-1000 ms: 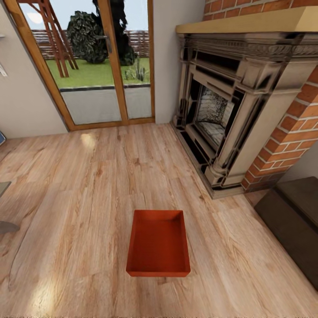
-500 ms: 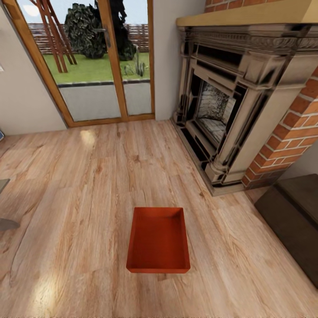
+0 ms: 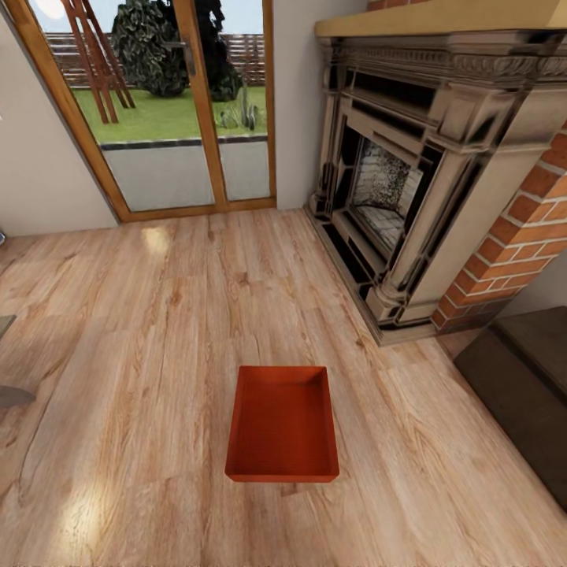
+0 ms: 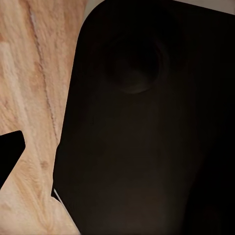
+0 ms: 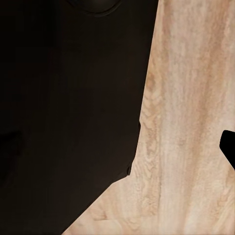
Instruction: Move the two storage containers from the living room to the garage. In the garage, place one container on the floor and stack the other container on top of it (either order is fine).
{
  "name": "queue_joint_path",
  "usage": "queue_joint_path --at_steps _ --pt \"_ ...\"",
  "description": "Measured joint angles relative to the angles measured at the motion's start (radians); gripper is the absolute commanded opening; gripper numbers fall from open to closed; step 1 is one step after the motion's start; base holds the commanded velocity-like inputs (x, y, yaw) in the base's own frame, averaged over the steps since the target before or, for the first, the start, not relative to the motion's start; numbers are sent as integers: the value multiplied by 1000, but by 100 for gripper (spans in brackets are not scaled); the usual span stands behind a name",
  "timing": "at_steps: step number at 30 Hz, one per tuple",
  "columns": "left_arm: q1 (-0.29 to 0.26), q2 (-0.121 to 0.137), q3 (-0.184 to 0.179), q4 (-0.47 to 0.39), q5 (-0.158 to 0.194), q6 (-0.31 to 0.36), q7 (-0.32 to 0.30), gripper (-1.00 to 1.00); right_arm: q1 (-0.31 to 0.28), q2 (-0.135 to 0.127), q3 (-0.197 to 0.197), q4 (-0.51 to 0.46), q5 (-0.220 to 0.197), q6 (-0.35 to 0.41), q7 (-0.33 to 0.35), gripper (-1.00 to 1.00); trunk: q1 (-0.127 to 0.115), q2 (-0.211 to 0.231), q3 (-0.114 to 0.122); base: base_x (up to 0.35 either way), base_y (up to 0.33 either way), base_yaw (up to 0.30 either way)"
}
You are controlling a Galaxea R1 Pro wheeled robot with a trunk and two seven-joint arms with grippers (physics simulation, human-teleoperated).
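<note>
Container status: one shallow red-orange rectangular storage bin (image 3: 283,424) sits on the light wood-plank floor (image 3: 142,331), dead ahead of you, long axis pointing away, equidistant from both arms. Gripper states: can't tell.

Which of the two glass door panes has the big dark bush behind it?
The left pane. The big dark bush and a wooden frame stand behind it; the right pane shows just the bush's edge and a small spiky plant.
</note>
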Motion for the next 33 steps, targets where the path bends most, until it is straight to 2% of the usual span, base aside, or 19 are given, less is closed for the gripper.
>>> queue_joint_path --at_steps 10,13,18,33 --pt "0 0 0 0 0 0 0 100 0 0 0 0 0 0 0 100 0 0 0 0 0 0" --pt "13 -3 17 3 14 3 2 100 2 2 10 0 -7 4 0 100 0 0 0 0 0 0" --pt "23 -3 18 3 16 2 3 100 -1 4 11 0 -5 6 -1 100 0 0 0 0 0 0" --pt "31 3 17 -5 9 5 13 100 -2 1 14 -7 4 8 -1 100 0 0 0 0 0 0"
